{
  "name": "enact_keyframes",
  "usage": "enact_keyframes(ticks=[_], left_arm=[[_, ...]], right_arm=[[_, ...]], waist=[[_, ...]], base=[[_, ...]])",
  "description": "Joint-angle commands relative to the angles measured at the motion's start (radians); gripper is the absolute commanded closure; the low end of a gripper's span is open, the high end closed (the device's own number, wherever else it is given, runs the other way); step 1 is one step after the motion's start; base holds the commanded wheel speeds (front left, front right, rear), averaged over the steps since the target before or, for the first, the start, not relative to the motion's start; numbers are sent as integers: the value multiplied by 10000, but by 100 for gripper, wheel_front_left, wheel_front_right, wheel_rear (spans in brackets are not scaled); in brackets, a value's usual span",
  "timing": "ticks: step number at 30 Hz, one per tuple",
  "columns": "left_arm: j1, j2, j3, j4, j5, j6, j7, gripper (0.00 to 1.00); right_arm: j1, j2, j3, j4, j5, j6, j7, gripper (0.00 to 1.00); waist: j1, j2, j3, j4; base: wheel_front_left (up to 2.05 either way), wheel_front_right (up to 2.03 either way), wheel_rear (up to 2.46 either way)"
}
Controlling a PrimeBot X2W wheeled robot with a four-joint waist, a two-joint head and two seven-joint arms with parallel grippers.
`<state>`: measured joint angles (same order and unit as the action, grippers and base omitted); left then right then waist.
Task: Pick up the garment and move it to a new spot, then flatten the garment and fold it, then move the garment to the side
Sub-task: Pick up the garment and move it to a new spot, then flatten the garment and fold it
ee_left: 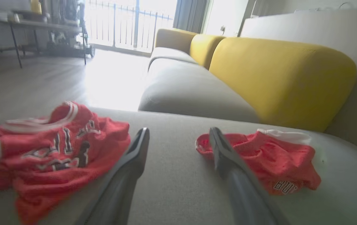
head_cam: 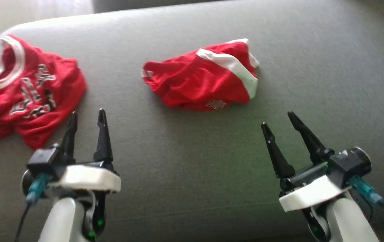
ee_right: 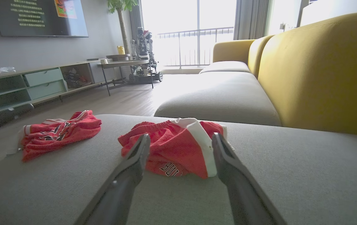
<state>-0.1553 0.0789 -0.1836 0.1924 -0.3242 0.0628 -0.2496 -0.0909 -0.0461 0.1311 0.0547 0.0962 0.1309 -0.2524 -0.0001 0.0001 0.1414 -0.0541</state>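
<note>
Both pairs of jaws stand apart and hold nothing. The left gripper [head_cam: 88, 113] and the right gripper [head_cam: 277, 119] hover low over the grey cushion [head_cam: 192, 174], fingers forward, I judge ready to reach. The red shorts [head_cam: 202, 84] lie bunched at eleven o'clock from the right gripper, near it; the head view is blurred, so perhaps they are half folded. A red jersey [head_cam: 33, 94] lies crumpled at ten o'clock from the left gripper, set aside by the cushion's edge.
</note>
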Motion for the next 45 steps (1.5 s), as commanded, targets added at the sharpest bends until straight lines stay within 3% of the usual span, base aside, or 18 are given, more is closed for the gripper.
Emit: enact_keyframes(ticks=[1, 6, 13, 28, 45], left_arm=[[-29, 13, 470, -843, 355, -43, -121, 0], [1421, -210, 817, -2332, 1214, -55, -121, 0], [2434, -273, 750, -2363, 1628, -148, -121, 0], [2745, -285, 526, -2330, 2223, 63, -122, 0], [2057, -286, 221, -1937, 2101, -16, -122, 0]], right_arm=[[20, -41, 108, -260, -88, -2, -94, 0], [351, -41, -248, -282, -248, -2, -94, 0], [960, -41, -873, -343, -488, -2, -94, 0], [1399, -41, -1067, 17, -295, -2, -94, 0], [1185, -41, -306, 47, -109, -2, -94, 0]], waist=[[1, -1, -389, 409], [1, -1, -947, 781], [1, -1, -1432, 977], [1, -1, -1574, 707], [1, -1, -1432, 338]], base=[[0, 0, 0], [0, 0, 0], [0, 0, 0], [0, 0, 0], [0, 0, 0]])
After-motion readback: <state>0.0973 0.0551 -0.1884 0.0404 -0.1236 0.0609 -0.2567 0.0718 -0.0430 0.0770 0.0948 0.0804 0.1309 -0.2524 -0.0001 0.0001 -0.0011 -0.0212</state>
